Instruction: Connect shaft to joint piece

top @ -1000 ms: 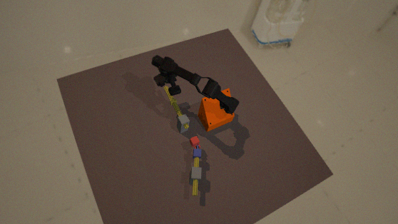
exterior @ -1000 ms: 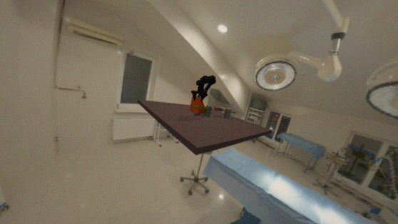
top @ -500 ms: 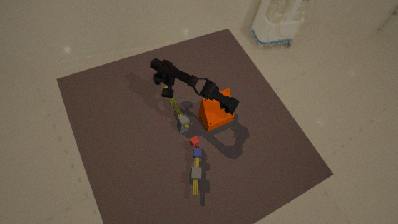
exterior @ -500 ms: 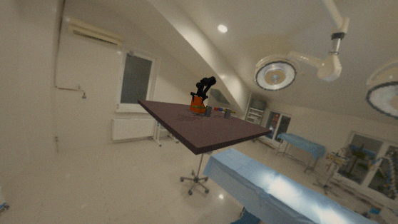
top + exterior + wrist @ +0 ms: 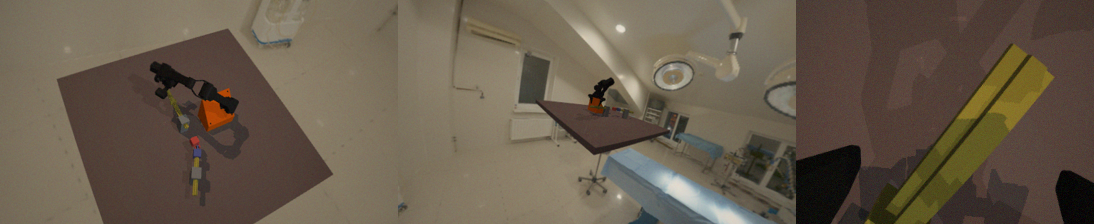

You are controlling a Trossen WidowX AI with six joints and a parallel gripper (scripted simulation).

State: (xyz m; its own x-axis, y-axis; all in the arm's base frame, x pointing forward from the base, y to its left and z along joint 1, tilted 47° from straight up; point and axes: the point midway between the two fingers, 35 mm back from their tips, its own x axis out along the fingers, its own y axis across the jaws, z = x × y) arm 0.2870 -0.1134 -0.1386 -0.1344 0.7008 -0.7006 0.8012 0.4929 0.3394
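Overhead, the wide-open, empty end effector (image 5: 163, 89) hides the far end of the second shaft (image 5: 175, 103).

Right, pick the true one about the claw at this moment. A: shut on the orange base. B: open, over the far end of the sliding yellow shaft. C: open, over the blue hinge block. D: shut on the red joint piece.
B: the claw is open and holds nothing, and the wrist view shows the yellow shaft running between its fingers.
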